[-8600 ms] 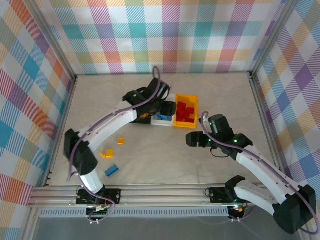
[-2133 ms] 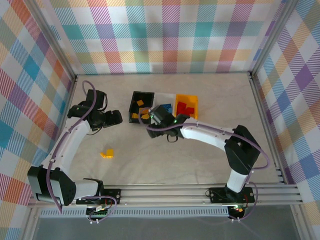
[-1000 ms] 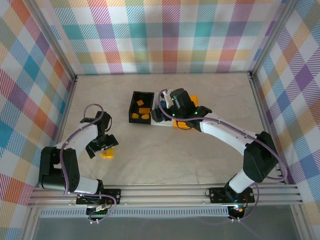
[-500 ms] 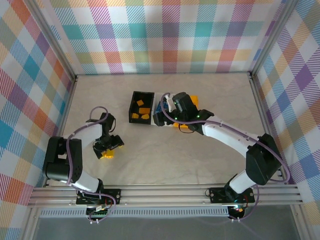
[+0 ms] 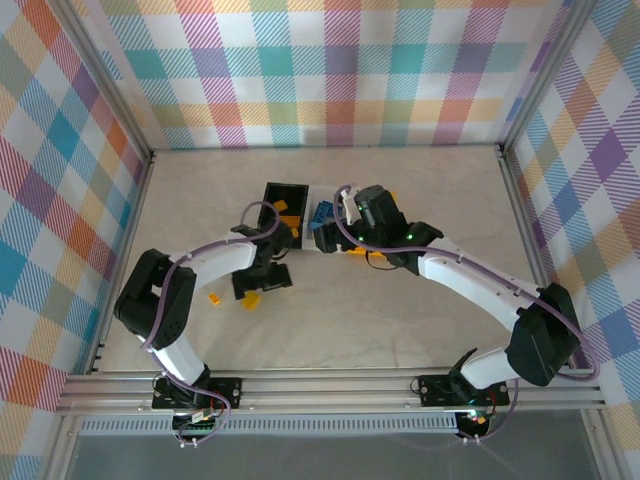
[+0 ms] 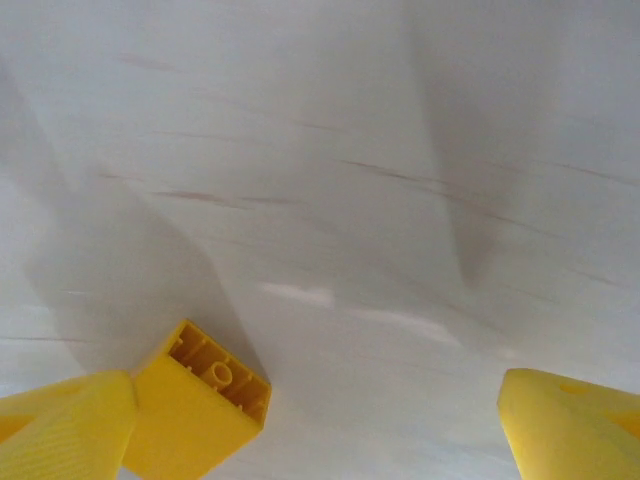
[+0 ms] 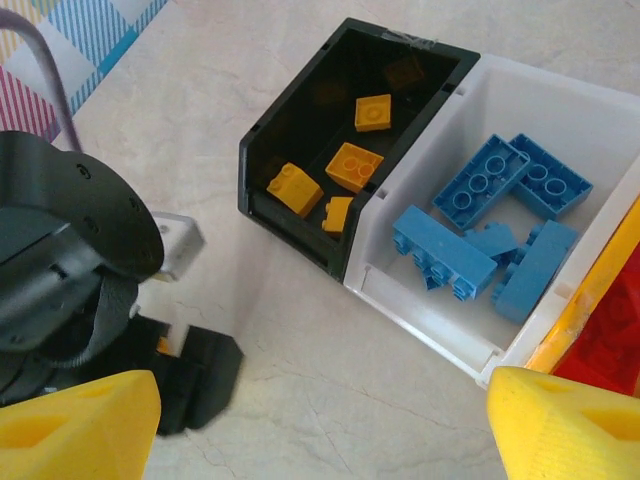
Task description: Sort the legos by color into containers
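My left gripper (image 5: 262, 289) is low over the table, left of centre, and my right gripper (image 5: 328, 238) hovers just in front of the bins. In the left wrist view the left gripper (image 6: 320, 430) is open, and a yellow lego (image 6: 200, 400) leans against its left fingertip (image 6: 60, 425), underside showing. A second yellow lego (image 5: 213, 297) lies further left. The right gripper (image 7: 320, 430) is open with nothing between its fingers. The black container (image 7: 290, 235) holds yellow-orange legos (image 7: 352, 165), the white container (image 7: 430, 310) holds blue legos (image 7: 445, 250), and the yellow container (image 7: 585, 300) holds red legos (image 7: 615, 345).
The three bins stand side by side at the table's middle back. The left arm's wrist and fingers (image 7: 90, 300) sit close to the black bin's front corner. Metal frame rails and plaid walls enclose the table. Bare tabletop stretches to the right and front.
My left gripper has swept right from the table's left side toward the bins, with one yellow lego moving along and the other left behind. The right gripper shifted slightly right.
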`<state>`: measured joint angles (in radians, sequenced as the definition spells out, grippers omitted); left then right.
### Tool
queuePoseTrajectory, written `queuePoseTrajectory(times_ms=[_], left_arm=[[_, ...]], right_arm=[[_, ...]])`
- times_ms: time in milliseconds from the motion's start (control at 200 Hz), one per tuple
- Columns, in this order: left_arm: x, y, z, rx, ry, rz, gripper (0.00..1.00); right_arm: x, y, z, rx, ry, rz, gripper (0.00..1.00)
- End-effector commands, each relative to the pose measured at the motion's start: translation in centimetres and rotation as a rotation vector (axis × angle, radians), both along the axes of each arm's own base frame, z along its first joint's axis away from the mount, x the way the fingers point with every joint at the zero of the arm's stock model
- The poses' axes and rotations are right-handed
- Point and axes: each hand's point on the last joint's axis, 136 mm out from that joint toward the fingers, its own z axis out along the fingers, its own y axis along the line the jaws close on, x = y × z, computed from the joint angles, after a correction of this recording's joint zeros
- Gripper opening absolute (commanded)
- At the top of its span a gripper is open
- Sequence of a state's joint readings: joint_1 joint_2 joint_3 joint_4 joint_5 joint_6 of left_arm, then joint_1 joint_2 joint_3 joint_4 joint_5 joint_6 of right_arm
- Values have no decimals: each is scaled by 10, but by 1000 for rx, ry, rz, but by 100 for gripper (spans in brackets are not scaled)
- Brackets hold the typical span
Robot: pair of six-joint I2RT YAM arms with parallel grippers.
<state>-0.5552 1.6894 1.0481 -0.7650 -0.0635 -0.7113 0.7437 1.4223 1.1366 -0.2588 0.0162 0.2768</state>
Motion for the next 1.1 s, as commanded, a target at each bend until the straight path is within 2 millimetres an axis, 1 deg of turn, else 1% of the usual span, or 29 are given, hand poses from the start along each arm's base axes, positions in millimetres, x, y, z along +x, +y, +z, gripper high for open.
queuePoseTrajectory(times_ms=[0,145,245,325,430,520,615,735,805,865,960,1015,1060,1095], left_arm=[[6,-22,17,-118,-31,-13,94],[3,-7,31,-93,-58,-30,94],[-1,-1,33,-76,-59,-45,94],[-5,0,27,-71,-37,-57,94],[-10,2,19,-65,-24,-61,90],[-9,5,12,-47,-19,-71,85],[-7,8,4,-23,-3,-88,83],[-6,6,-4,-31,15,-99,74],[-9,6,-9,-29,32,-103,73],[-11,8,-13,-22,42,-110,70],[-15,11,-19,-19,56,-110,65],[-15,11,-22,-24,59,-110,64],[-15,10,-23,-26,62,-111,60],[-15,10,-23,-27,62,-110,58]], right_arm=[[-10,-1,-6,-20,20,-2,85],[-17,6,-11,-28,31,12,85],[-22,10,-11,-26,36,23,85],[-26,13,-12,-27,43,33,85],[-29,13,-14,-35,47,33,85],[-31,13,-12,-33,46,33,85],[-34,12,-10,-34,42,30,84],[-37,8,-9,-42,37,18,84],[-37,3,-9,-46,31,6,84],[-38,1,-10,-47,30,1,84],[-38,0,-10,-46,32,-4,84],[-38,0,-10,-46,33,-5,84],[-38,0,-10,-45,32,-7,84],[-38,0,-9,-42,32,-8,84]])
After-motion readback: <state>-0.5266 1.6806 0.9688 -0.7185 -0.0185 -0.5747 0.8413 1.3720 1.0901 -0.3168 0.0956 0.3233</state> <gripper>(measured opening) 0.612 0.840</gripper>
